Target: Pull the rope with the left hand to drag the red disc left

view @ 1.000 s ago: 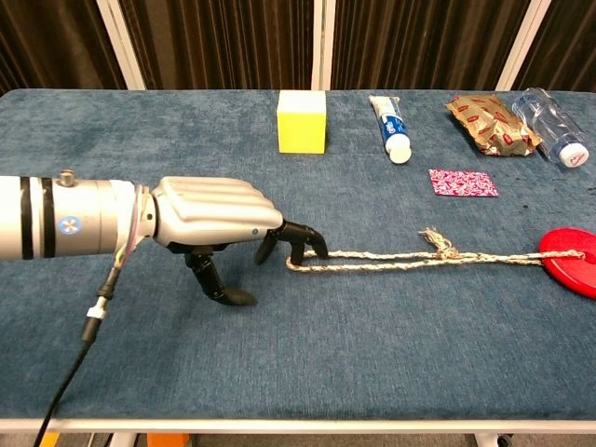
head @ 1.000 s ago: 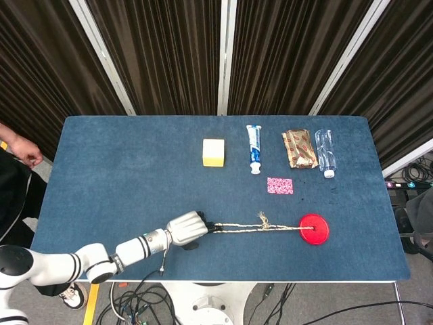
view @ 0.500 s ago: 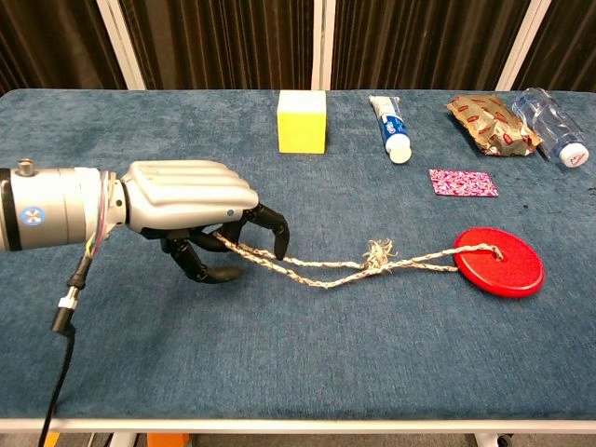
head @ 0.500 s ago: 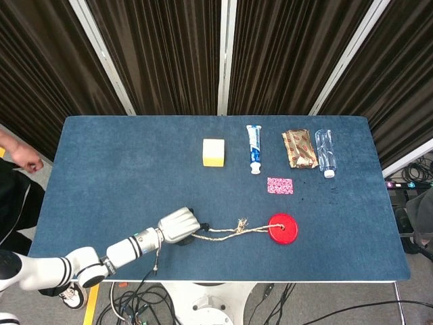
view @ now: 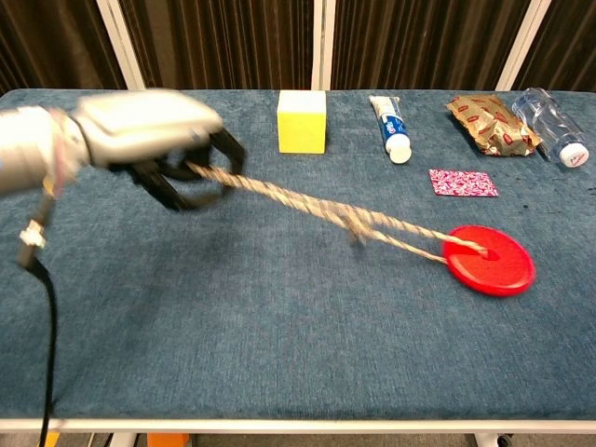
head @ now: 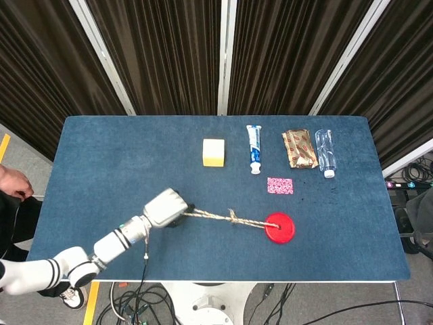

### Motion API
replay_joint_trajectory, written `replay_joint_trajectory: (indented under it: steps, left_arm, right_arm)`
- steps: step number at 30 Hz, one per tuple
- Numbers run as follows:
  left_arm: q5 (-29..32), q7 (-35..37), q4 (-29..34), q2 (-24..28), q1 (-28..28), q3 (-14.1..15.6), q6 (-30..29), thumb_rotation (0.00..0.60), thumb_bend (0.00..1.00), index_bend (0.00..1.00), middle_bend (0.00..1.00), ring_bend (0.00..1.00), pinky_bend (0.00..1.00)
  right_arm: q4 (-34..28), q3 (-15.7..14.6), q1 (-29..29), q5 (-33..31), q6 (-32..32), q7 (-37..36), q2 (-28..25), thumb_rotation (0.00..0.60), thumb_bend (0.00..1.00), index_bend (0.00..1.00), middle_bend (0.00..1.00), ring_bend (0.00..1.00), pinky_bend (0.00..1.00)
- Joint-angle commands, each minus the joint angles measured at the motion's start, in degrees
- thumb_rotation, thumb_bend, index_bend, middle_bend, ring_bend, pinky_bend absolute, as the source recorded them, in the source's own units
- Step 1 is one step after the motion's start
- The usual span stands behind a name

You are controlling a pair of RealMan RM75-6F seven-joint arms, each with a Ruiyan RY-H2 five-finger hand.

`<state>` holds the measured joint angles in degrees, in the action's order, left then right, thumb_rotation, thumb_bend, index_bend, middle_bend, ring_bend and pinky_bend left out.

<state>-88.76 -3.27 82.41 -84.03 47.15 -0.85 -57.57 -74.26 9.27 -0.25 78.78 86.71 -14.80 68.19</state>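
- Head view shows the blue table (head: pixel 101 156) filling most of the frame, with dark curtains behind it.
- Left arm (head: pixel 81 261) comes in from the lower left corner of that view and slants up over the near edge of the table.
- Left hand (view: pixel 154 130) is raised above the cloth at the left; its dark fingers (view: pixel 200 182) curl around the rope end. The chest view is blurred here, so exactly how the fingers wrap it is hard to tell, but the rope runs straight out of the hand.
- Rope (view: pixel 307 207) stretches in a taut slanting line from the hand down and to the right, with a knot (view: pixel 358 226) about halfway along, and ends at the middle of the disc.
- Red disc (view: pixel 488 260) lies flat on the table at the right of centre, well back from the front edge, just in front of the pink patterned card.
- Water bottle (head: pixel 325 153) lies at the far right of the back row, beside the brown snack packet (head: pixel 300 148).
- Toothpaste tube (head: pixel 254 148) lies left of the packet, cap toward the front.
- Yellow block (head: pixel 214 152) stands left of the tube.
- Pink patterned card (head: pixel 280 185) lies flat between the back row and the disc.
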Motion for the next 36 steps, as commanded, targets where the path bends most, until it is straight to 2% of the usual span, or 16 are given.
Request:
replay_joint_trajectory:
  steps: [1,11,17,27,36]
  left_arm:
    - [2.7,-1.0,-0.6,2.9,-2.8,-1.2,-2.8,0.6,0.48,0.78,0.96,0.76,0.64]
    - [12.4,-5.1,-4.9,12.1,-10.6,-3.6,-8.1,0.6,0.48,0.78,0.96,0.77,0.65]
    - [15.0,-6.5,-5.8,16.7,-13.9,-4.5,-10.2,0.6,0.48,0.78,0.97,0.78,0.66]
    - [19.2,-8.4,-7.3,20.8,-16.9,-6.9,-11.3,0.6,0.48,0.79,0.97,0.78,0.66]
    - [23.8,-11.2,-5.8,23.9,-18.8,-9.9,-13.0,0.6,0.48,0.8,0.97,0.79,0.66]
  right_arm:
    - [-0.3,-0.1,0.1,0.3,0.0,0.4,0.0,0.6,0.29,0.0,0.0,0.0,0.0]
    - [-1.4,-0.4,0.8,1.0,-0.3,2.2,0.3,0.6,0.29,0.0,0.0,0.0,0.0]
    - [-1.8,-0.4,0.8,0.9,-0.2,2.5,0.2,0.6,0.29,0.0,0.0,0.0,0.0]
    - [-1.8,-0.5,0.9,0.9,-0.2,2.7,0.2,0.6,0.29,0.0,0.0,0.0,0.0]
    - [-1.8,-0.7,1.2,1.1,-0.6,3.0,0.6,0.6,0.29,0.0,0.0,0.0,0.0]
